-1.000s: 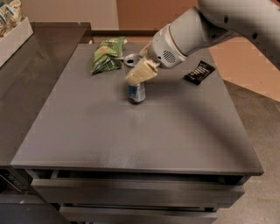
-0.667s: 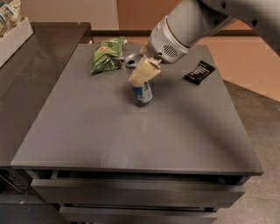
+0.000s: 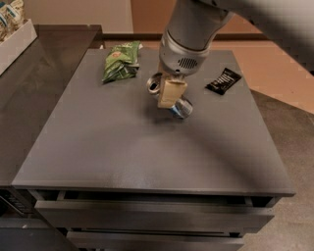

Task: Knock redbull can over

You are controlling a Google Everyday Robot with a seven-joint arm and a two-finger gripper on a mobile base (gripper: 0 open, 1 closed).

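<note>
Now the can is no longer upright as it was a second ago. It is tipped well over, with its pull-tab top toward the back left and its blue bottom toward the front right, near the middle of the rear half of the grey table. Whether it lies fully flat on the surface cannot be told, because the gripper covers its middle. The gripper, with its cream-coloured tip, sits right on the can, pointing down from above. It is closed on the can. The arm came in from the right before; it still does, with its grey wrist now steeper above the can.

The green bag lies where it was, at the back left of the table and a little apart from the can's top. The black wrapper also keeps its place at the back right.

A white bin stands on the dark counter at far left and holds pale snack packets, only partly in view. Under the table top is a drawer; its inside cannot be seen.
</note>
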